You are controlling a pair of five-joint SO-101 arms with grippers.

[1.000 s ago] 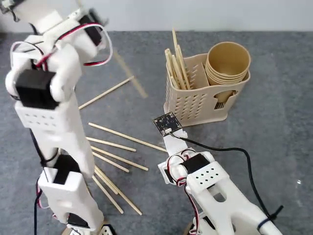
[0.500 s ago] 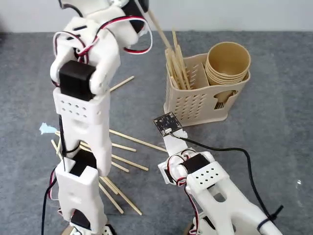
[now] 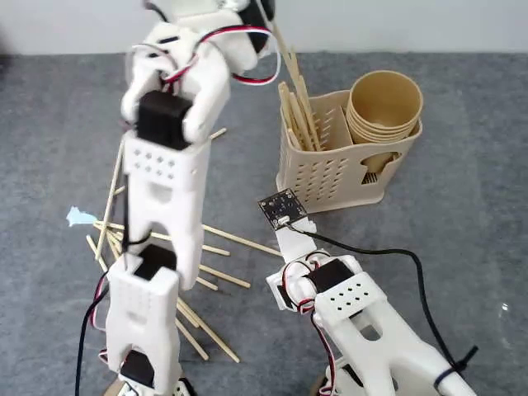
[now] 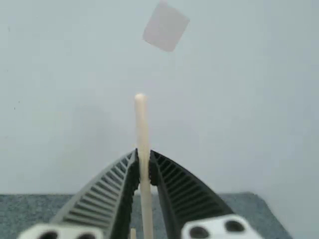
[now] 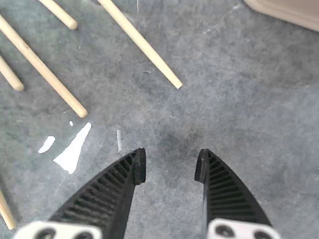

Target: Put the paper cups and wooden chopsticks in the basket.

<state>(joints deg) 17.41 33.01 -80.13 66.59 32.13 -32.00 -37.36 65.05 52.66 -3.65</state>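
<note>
High view: the left arm [image 3: 169, 165] is standing tall over the grey counter [image 3: 462, 190], with its upper end sitting at the far edge, just beside the beige basket [image 3: 330, 177]. A held chopstick [image 3: 276, 40] is slanting down from that upper end toward the basket's left compartment, where several standing chopsticks [image 3: 295, 111] are leaning upright; whether its lower tip is inside the basket cannot be told. A stack of paper cups [image 3: 385, 103] is sitting in the basket's right compartment. Loose chopsticks [image 3: 239, 239] are lying scattered on the counter in front of the basket, partly hidden behind the left arm. The right arm [image 3: 355, 313] is lying low in front of the basket, pointing toward it. In the left wrist view, the left hand [image 4: 142, 155] is pinching the held chopstick [image 4: 141, 124] between its two black ribbed fingers [image 4: 169, 174], and the stick is jutting out past the fingertips against a pale wall [image 4: 249, 99]. In the right wrist view, the right hand [image 5: 169, 167] is hovering over bare counter with its fingers spread and nothing between them; loose chopsticks [image 5: 142, 45] are lying beyond the fingertips, near but not touching them, and white paper scraps [image 5: 72, 149] are lying beside one finger.
</note>
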